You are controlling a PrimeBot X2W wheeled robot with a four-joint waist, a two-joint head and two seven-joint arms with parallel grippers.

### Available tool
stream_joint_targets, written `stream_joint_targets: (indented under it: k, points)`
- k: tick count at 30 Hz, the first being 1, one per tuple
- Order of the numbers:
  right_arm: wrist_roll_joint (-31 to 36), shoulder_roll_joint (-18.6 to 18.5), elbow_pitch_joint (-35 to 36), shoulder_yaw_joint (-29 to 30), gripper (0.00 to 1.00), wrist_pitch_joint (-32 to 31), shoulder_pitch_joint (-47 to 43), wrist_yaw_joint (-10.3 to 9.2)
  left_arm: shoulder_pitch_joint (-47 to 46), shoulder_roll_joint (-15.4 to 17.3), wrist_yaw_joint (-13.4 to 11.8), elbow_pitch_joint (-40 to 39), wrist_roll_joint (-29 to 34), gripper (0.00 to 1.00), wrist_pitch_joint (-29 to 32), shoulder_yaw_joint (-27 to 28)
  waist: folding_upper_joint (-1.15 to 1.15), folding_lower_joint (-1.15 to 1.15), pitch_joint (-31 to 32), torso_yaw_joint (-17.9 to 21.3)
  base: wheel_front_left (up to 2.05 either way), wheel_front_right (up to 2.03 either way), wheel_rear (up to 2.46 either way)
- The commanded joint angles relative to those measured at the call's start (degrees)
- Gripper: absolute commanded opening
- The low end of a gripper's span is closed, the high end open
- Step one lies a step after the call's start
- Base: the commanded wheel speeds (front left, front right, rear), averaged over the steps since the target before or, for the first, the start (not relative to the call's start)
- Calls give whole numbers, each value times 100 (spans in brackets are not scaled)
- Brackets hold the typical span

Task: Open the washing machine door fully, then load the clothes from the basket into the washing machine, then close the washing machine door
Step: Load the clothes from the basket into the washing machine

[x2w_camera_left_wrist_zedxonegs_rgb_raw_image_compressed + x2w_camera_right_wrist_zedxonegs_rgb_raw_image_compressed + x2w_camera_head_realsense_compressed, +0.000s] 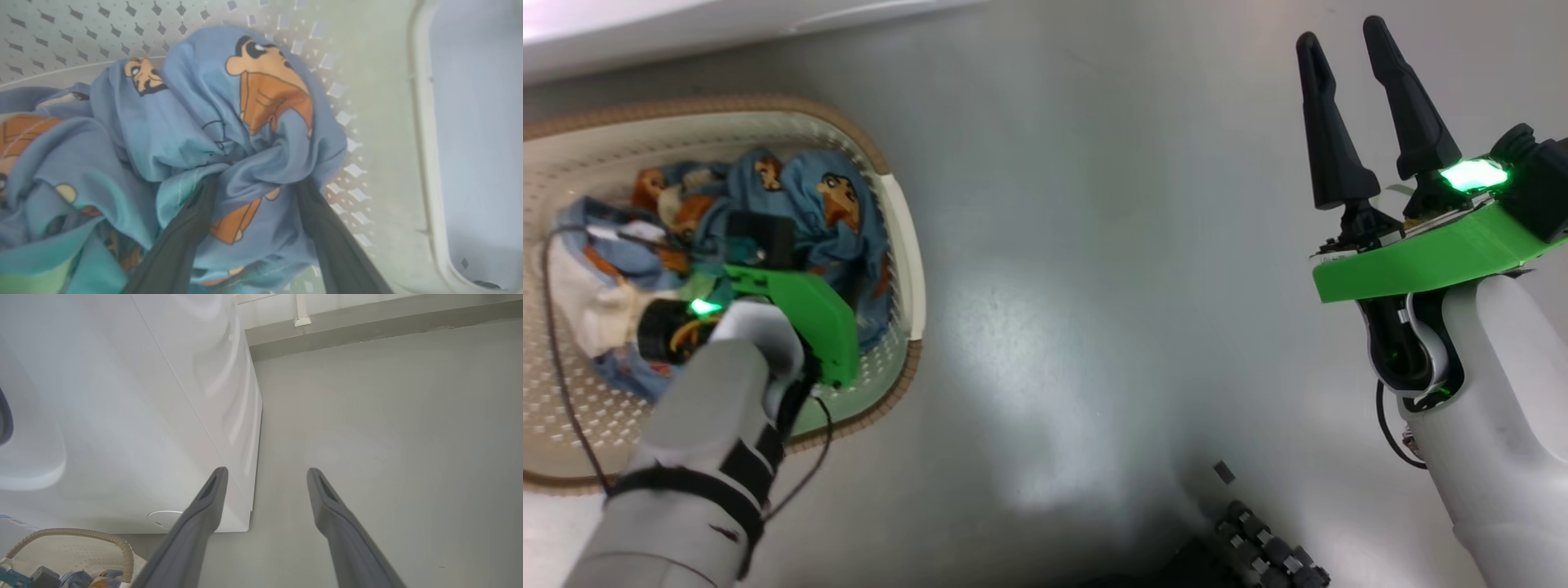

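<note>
Left wrist view, at the left gripper (256, 183): stands released, jaws spread wide, both tips buried in the clothes (196, 122). Straddles a bunched blue fold printed with orange cartoon faces, without pinching it. Beyond the tips, more crumpled cloth, heaped against the perforated wall of the basket (367, 81). Right of the fingers, the basket's pale rim, then grey floor (478, 122) past it.

Right wrist view, at the right gripper (265, 470): likewise released, jaws apart, nothing between them. Hangs in the air over the floor, well apart from the basket. Ahead and left of the fingers, the white corner of the washer (143, 396), standing on the floor; beside the left finger, low on its front, a small round cap (165, 518). Lower left, the brown basket rim with blue cloth inside. Farthest ahead, the foot of a wall (367, 335).
</note>
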State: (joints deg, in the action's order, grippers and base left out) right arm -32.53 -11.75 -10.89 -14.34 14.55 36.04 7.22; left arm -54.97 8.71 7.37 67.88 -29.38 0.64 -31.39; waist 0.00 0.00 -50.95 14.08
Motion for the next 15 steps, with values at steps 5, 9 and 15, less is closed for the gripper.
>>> stream_joint_targets:
  k: [5,9,15]
  points:
    - [19,25,142,-87,100,45,-119,26,-169,279,11,164,-255,100,397,-14,0,0,-235,171,0,0,0]
    - [20,39,139,-108,100,45,-100,26,-281,348,11,261,-400,100,702,-95,0,0,-259,230,0,0,0]
    - [25,38,106,-87,100,45,-91,26,-361,411,12,344,-579,46,807,-152,0,0,-201,252,0,0,0]
